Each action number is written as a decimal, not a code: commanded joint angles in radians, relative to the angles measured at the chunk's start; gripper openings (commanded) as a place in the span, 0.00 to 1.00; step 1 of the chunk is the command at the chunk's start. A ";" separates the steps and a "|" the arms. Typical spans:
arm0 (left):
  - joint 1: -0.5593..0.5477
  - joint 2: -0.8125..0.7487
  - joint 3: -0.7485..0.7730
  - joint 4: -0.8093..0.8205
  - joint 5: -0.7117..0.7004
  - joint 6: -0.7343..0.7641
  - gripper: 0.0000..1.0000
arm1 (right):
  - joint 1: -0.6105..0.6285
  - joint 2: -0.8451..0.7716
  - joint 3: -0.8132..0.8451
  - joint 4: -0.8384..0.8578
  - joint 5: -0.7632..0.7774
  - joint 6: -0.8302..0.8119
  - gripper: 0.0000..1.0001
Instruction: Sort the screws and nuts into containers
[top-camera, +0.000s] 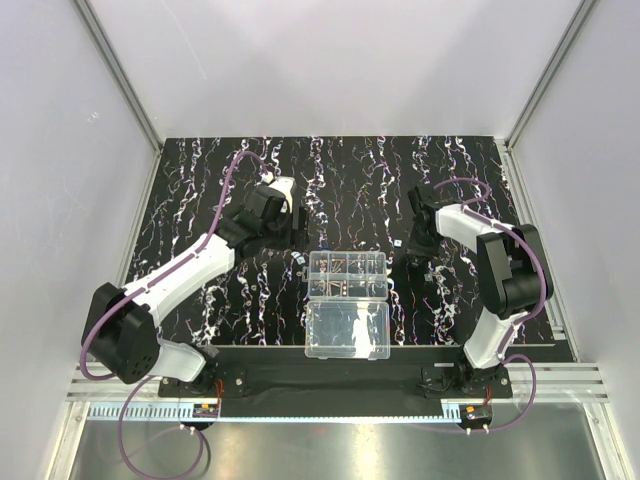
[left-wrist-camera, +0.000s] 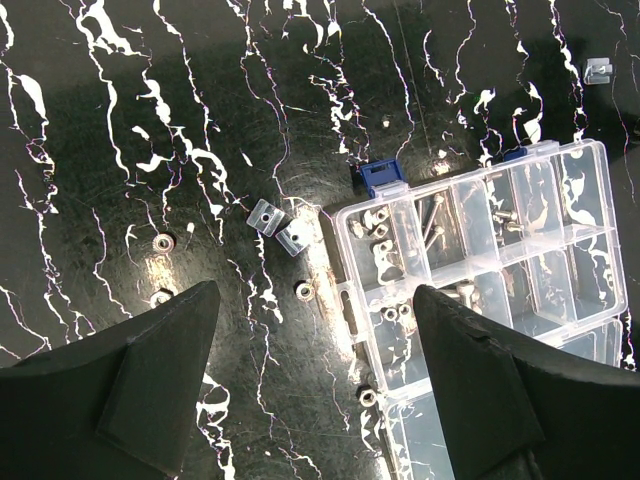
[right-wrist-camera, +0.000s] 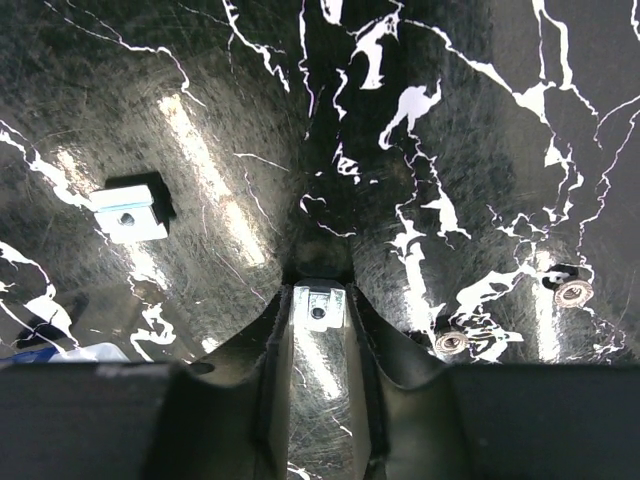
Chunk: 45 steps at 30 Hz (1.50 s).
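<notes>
The clear organizer box (top-camera: 347, 275) lies mid-table with its divided cells (left-wrist-camera: 480, 250) holding screws and nuts. My left gripper (left-wrist-camera: 315, 296) is open and empty above the mat, left of the box, in the top view (top-camera: 297, 238). Below it lie a round nut (left-wrist-camera: 303, 290), another by the box edge (left-wrist-camera: 367, 396), two more at the left (left-wrist-camera: 163, 242), and two square nuts (left-wrist-camera: 280, 227). My right gripper (right-wrist-camera: 318, 298) is down on the mat right of the box (top-camera: 412, 258), shut on a small square nut (right-wrist-camera: 318, 305).
The plain lid half (top-camera: 348, 330) lies open toward the arm bases. Another square nut (right-wrist-camera: 128, 213) and two round nuts (right-wrist-camera: 572, 292) (right-wrist-camera: 450, 342) lie near the right gripper. A square nut (left-wrist-camera: 597, 70) lies beyond the box. White walls enclose the black marbled mat (top-camera: 200, 180).
</notes>
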 joint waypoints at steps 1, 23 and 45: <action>0.004 -0.034 -0.006 0.019 -0.020 0.011 0.84 | 0.007 0.034 0.011 0.016 0.037 -0.029 0.25; 0.033 -0.099 -0.015 -0.041 -0.102 -0.067 0.84 | 0.223 -0.181 0.124 -0.089 -0.127 -0.020 0.09; 0.056 -0.224 -0.114 -0.045 -0.114 -0.080 0.85 | 0.502 -0.083 0.086 -0.113 -0.074 0.071 0.17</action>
